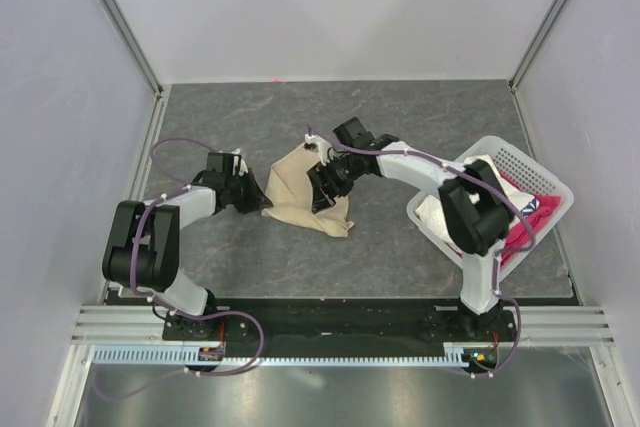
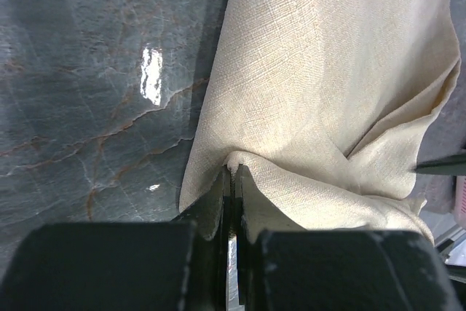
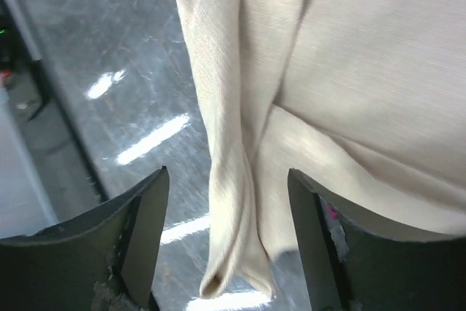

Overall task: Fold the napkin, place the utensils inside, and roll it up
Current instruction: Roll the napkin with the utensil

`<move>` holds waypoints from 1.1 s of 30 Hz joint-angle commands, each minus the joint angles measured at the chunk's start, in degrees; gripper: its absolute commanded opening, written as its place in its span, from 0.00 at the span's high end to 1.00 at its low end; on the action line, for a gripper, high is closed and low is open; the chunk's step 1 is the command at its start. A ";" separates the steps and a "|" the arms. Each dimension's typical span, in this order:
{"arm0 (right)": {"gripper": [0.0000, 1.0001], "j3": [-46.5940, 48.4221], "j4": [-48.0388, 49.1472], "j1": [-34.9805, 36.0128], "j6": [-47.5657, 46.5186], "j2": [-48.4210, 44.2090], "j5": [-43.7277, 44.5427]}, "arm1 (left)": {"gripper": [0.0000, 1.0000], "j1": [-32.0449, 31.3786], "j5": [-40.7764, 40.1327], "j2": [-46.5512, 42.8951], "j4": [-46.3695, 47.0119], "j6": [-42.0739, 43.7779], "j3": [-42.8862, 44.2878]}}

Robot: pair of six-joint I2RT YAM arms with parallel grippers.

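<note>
Beige, soft woven cloth, the napkin (image 1: 290, 192) is lying bunched in the middle of the bench (image 1: 400, 117), between the two arms and well apart from the basket. From above it is showing as a rumpled, roughly triangular heap with one corner trailing toward the near edge.

The left fingers (image 2: 218, 194) are pressing together on a raised fold at the napkin's left edge, with the cloth pinched in the narrow seam between them. The left wrist view is showing what the overhead view is not: a fine crosshatched linen-like weave, a diagonal crease running across the cloth, and one layer lapping over another.

The right fingers (image 3: 142, 216) are standing wide apart over the napkin, holding nothing. Between them the right wrist view is showing a long, rounded ridge of doubled cloth ending in a small open loop; whether either finger is touching it is hard to tell.

The bench itself is looking like dark grey veined stone, glossy enough to be throwing back bright streaks of light in both wrist views.

At the right, a white perforated plastic basket (image 1: 535, 169) is sitting tilted on the bench, carrying a white cloth (image 1: 435, 212) and a pink-red cloth (image 1: 520, 232).
</note>
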 commanded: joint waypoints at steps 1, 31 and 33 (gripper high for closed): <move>0.24 -8.83 7.99 4.98 -2.19 -15.24 25.30 | 0.98 0.43 -3.37 1.98 -4.25 0.84 2.37; 0.41 -13.34 2.48 18.80 -13.63 -6.15 44.93 | 0.98 0.52 -1.35 4.35 -6.01 1.63 5.10; 0.49 -12.02 0.54 17.74 -13.45 -4.57 42.29 | 0.98 0.52 -1.09 4.62 -6.01 1.64 5.36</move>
